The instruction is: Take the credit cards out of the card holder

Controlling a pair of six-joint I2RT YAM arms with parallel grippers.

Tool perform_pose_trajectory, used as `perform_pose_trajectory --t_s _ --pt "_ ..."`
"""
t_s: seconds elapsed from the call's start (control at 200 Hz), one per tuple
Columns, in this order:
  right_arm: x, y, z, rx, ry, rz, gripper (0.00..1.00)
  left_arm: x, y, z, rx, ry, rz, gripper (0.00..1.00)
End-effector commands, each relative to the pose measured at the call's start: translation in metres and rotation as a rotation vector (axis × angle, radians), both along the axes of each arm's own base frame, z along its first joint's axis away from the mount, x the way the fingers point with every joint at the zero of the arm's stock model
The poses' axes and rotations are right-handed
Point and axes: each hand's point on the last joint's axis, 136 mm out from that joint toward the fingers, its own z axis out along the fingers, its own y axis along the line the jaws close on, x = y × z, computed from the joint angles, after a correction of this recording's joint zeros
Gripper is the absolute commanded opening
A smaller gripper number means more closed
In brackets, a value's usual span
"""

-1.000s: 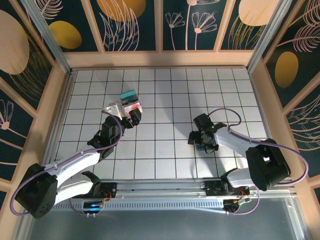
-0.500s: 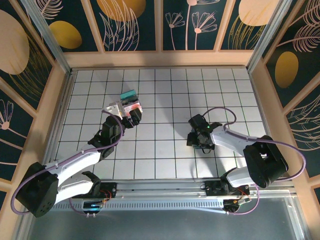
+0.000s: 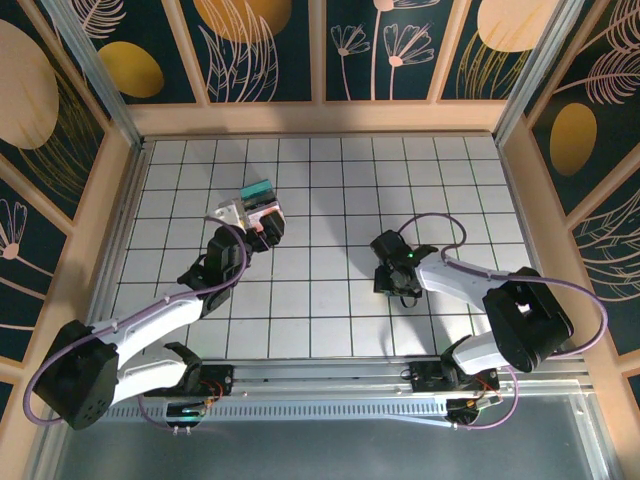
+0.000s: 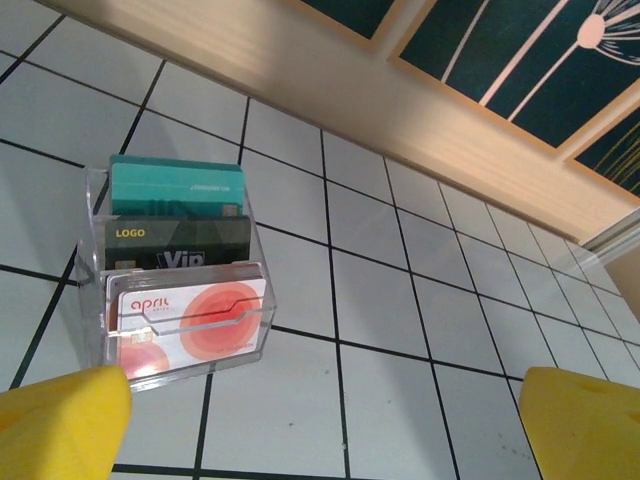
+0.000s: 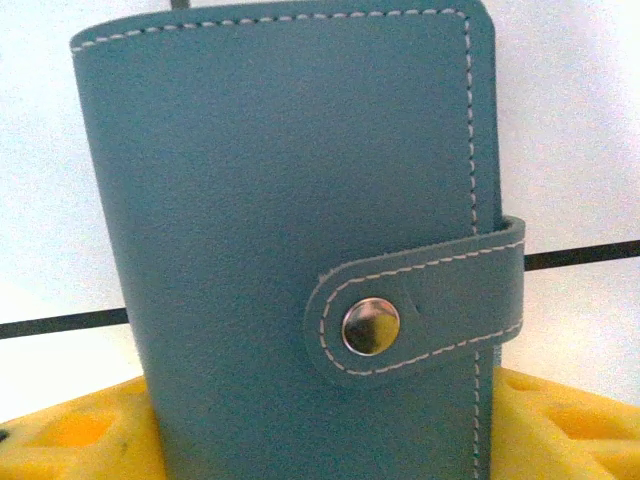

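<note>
Three credit cards stand in a clear acrylic stand (image 4: 96,300): a teal one (image 4: 175,185) at the back, a black one (image 4: 180,245) in the middle and a white and red-pink one (image 4: 190,310) in front. My left gripper (image 4: 325,430) is open just short of the stand, slightly to its right, with nothing between its yellow fingers (image 4: 60,420). From above, the stand (image 3: 255,205) sits at the left gripper's (image 3: 258,232) tip. The dark teal card holder (image 5: 290,230) is closed by its snap strap. My right gripper (image 3: 390,278) is closing on it, a finger (image 5: 560,420) on each side.
The white tiled floor (image 3: 320,180) is ringed by a low wooden wall (image 3: 320,118). The stand sits in the left half, the right gripper near the middle right. Open tiles lie between the two arms and toward the back wall.
My right gripper has shifted left and swung a little, the card holder staying at its tip. The left gripper has edged slightly toward the stand.
</note>
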Motion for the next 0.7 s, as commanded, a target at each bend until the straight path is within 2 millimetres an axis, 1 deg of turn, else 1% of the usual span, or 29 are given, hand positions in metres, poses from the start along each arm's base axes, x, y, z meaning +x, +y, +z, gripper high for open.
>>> perform_pose_trajectory --t_s 0.0,0.105,0.195,0.28,0.345,0.465,0.581,0.591,0.611,0.696 --pt "0.006 0.013 0.007 0.029 -0.049 0.028 0.65 0.004 0.004 0.0 -0.023 0.043 0.06 0.99" --pt "0.01 0.021 0.015 0.059 -0.102 0.059 0.64 0.005 0.003 0.0 -0.032 0.071 0.07 0.99" --pt "0.015 0.028 0.025 0.09 -0.163 0.089 0.62 0.007 0.0 0.004 -0.051 0.074 0.064 0.99" --pt "0.019 0.034 0.033 0.121 -0.221 0.11 0.6 0.009 -0.008 0.006 -0.064 0.08 0.039 0.99" --pt "0.024 0.038 0.043 0.154 -0.278 0.124 0.59 0.012 -0.015 0.006 -0.072 0.091 0.016 0.99" --pt "0.031 0.047 0.064 0.221 -0.39 0.155 0.59 0.015 -0.032 0.002 -0.102 0.123 -0.047 0.99" --pt "0.04 0.056 0.086 0.286 -0.508 0.182 0.59 0.016 -0.053 -0.002 -0.149 0.147 -0.129 0.99" --pt "0.038 0.055 0.085 0.285 -0.509 0.186 0.59 0.016 -0.055 -0.003 -0.154 0.15 -0.136 0.99" --pt "0.041 0.058 0.091 0.3 -0.537 0.19 0.59 0.016 -0.059 -0.002 -0.164 0.151 -0.151 0.99" --pt "0.046 0.063 0.103 0.333 -0.603 0.205 0.59 0.016 -0.075 -0.004 -0.198 0.168 -0.212 0.99"
